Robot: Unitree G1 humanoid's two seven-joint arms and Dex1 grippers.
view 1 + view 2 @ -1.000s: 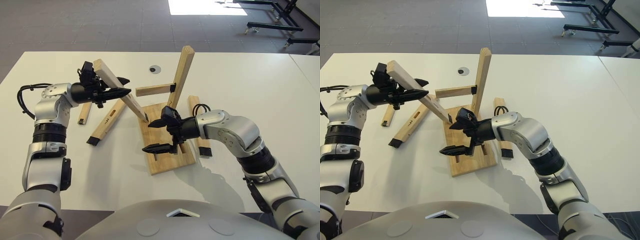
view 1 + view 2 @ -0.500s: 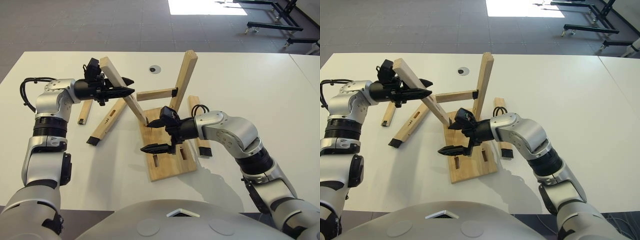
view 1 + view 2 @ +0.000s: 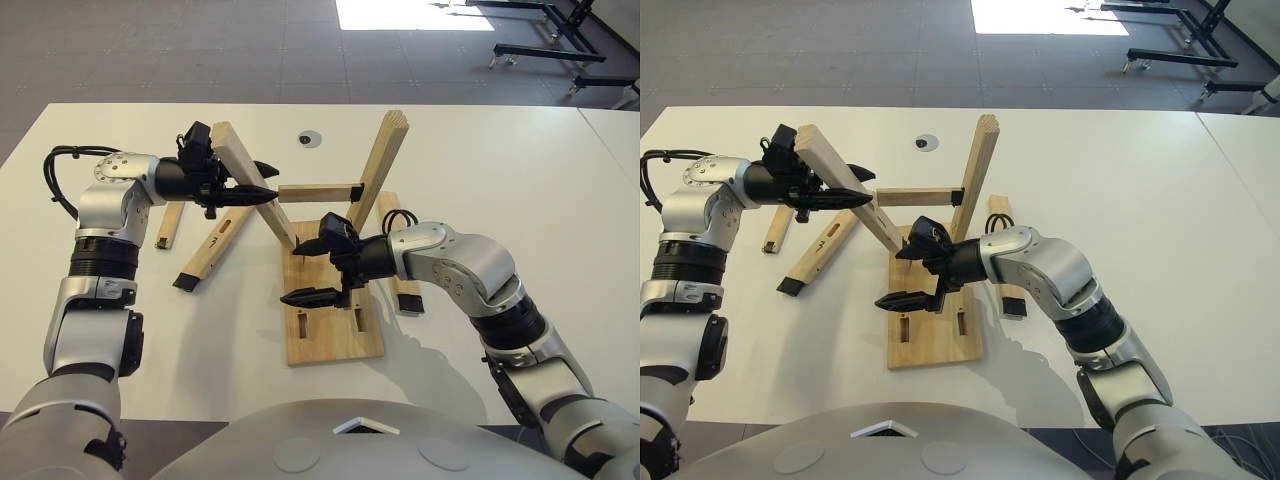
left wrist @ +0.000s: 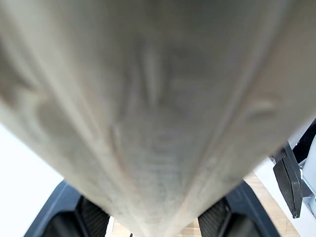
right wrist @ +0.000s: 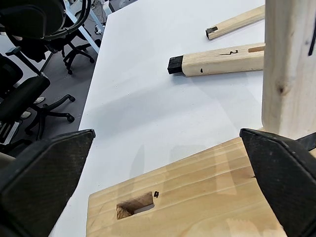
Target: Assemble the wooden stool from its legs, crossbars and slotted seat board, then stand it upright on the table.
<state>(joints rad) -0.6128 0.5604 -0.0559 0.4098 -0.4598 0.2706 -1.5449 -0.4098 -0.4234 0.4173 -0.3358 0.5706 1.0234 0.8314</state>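
Note:
My left gripper (image 3: 262, 182) is shut on a tilted wooden leg (image 3: 240, 165), held above the table; in the left wrist view its fingers (image 4: 94, 217) flank that leg (image 4: 148, 108). A crossbar (image 3: 318, 192) joins it to a second leg (image 3: 382, 165), and both lower ends reach the slotted seat board (image 3: 335, 335), which lies flat. My right gripper (image 3: 305, 272) stands wide open over the board's far end, beside the second leg's foot. The right wrist view has the board (image 5: 197, 197), one slot (image 5: 133, 205) and the leg my left gripper holds.
A loose leg (image 3: 213, 247) and a thin crossbar (image 3: 170, 225) lie on the white table (image 3: 520, 160) to the left. Another leg (image 3: 400, 262) lies behind my right forearm. A round grommet (image 3: 310, 139) sits near the far edge. Office chairs (image 5: 29, 98) stand beyond the table's near edge.
My left gripper has carried the joined legs to the right and set them more upright. The seat board has turned and slid toward the near edge. My right gripper stayed open over it.

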